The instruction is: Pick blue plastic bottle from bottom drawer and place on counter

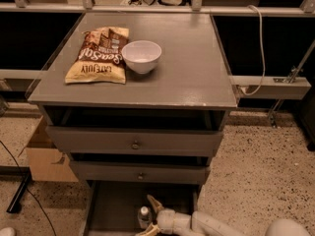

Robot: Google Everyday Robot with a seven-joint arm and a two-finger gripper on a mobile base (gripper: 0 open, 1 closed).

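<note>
Gripper [147,215] straddles bottle [143,213] in bottom drawer [110,206] — cabinet [135,142] overhangs.

Lab | rail frames [147,8], cables [260,45], speckled floor [256,181], cardboard box [47,157] | claw [149,216] at bottom drawer [112,206]

Gripper [146,216] partly beyond bottom edge

Around the grey cabinet [138,142] you have speckled stone floor [256,176]; left of it stands a cardboard box [47,160] and what may be a black stand leg [17,196]. Behind it a metal rail [147,8] runs before dark panels [29,43]; right of it hangs a white cable [259,48]. The gripper [148,214] lies at its foot
</note>
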